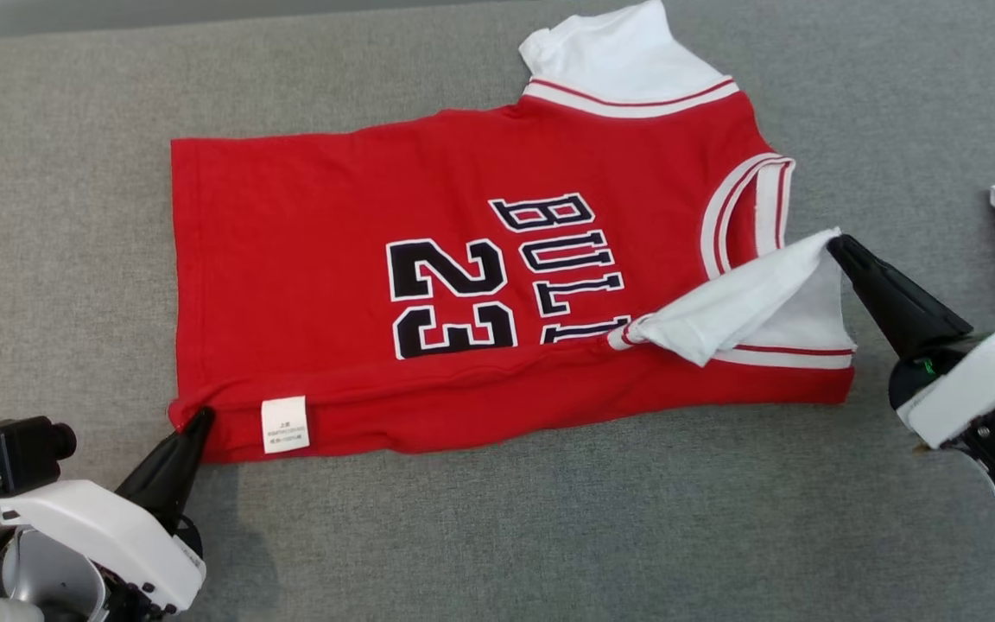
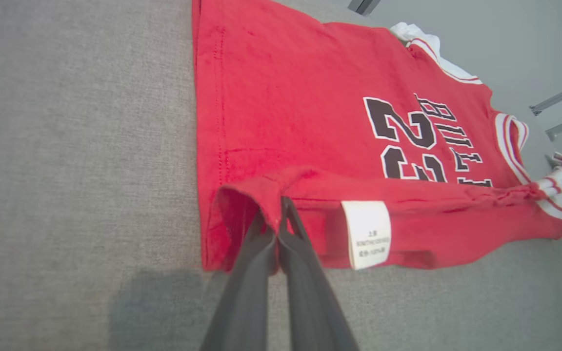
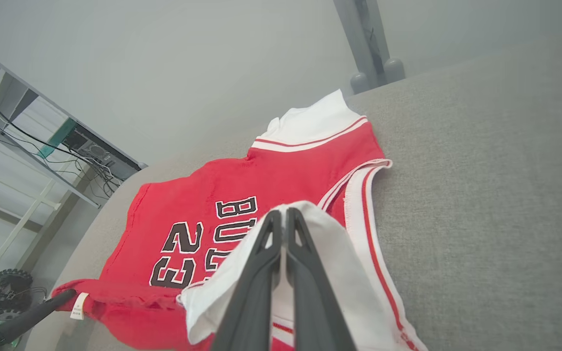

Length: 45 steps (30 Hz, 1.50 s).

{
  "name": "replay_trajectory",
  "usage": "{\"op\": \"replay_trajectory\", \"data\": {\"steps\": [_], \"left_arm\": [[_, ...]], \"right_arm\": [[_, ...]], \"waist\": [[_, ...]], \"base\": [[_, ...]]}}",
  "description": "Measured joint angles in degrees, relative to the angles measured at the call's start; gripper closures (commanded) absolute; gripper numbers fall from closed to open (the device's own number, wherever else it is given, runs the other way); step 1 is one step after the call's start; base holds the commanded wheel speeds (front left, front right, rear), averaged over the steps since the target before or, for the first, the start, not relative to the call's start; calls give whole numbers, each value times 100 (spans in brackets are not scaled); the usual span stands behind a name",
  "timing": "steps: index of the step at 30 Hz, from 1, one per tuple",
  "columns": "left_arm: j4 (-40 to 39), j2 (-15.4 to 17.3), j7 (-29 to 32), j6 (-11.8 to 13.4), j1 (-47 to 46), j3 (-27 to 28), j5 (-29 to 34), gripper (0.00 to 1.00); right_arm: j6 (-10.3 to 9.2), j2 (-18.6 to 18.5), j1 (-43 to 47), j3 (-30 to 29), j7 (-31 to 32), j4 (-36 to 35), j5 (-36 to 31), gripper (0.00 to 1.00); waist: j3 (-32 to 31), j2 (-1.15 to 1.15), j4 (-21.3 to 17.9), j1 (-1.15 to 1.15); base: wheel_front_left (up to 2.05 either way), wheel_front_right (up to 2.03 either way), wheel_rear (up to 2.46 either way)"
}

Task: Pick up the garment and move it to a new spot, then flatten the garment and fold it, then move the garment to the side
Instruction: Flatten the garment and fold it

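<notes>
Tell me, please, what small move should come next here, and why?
Probably let go of both pinched edges, in step. The left fingers are shut on the near hem corner, the right fingers on the white sleeve, and just a narrow near strip, care label up, is turned over.

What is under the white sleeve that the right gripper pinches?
Under the white sleeve, pinched by the right gripper, lies the red jersey front. The sleeve and the folded red edge hide the end of the black lettering.
</notes>
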Motion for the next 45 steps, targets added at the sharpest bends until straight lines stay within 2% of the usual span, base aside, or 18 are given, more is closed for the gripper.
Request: {"op": "replay_trajectory", "data": {"steps": [5,10,11,12,13,14,15,19,20,23,28,30,38,45], "left_arm": [[332,-162,-8,-145,-305,-96,-15,100],[530,-225,-60,-212,-415,-113,-18,100],[548,-244,-100,-219,-440,-109,-15,95],[567,-260,-104,-220,-448,-107,-14,56],[594,-293,-194,-210,-448,-85,9,0],[616,-333,-293,-187,-452,-44,23,0],[633,-355,-361,-185,-457,-16,32,0],[610,-544,-805,-107,-468,144,130,0],[547,-742,-1339,60,-473,324,299,0],[471,-799,-1612,112,-480,359,470,0],[294,-881,-2248,392,-543,471,1063,0],[208,-906,-2372,487,-576,509,1348,0],[202,-962,-2490,597,-681,415,2403,0],[477,-970,-2499,586,-426,213,2871,0]], "right_arm": [[0,-255,-716,611,-250,909,299,100],[0,-393,-1060,1035,-609,1384,533,100],[0,-421,-1095,1103,-697,1448,601,100],[0,-438,-1121,1144,-801,1492,642,100],[0,-454,-1151,1187,-907,1528,693,87],[0,-466,-1174,1228,-1012,1555,761,59],[0,-478,-1176,1281,-1104,1578,817,0],[0,-517,-1146,1339,-1438,1571,935,0],[0,-620,-946,1287,-1900,1501,891,0],[0,-632,-809,1194,-2265,1405,739,0],[0,-480,-484,650,-3228,1189,-85,0],[0,-346,-355,375,-3399,1088,-586,0],[0,289,261,-261,-3498,647,-2395,0],[0,644,960,-452,-3348,516,-2927,0]], "waist": [[379,0,120,0],[478,0,203,0],[477,0,211,0],[473,0,218,0],[465,0,224,0],[455,0,227,0],[439,0,231,0],[369,0,238,0],[261,0,251,0],[174,0,256,0],[-70,0,210,0],[-159,0,173,0],[-484,0,71,0],[-800,0,61,0]], "base": [[0,0,0],[0,0,0],[0,0,0],[0,0,0],[0,0,0],[0,0,0],[0,0,0],[0,0,0],[0,0,0],[0,0,0],[0,0,0],[0,0,0],[0,0,0],[0,0,0]]}}
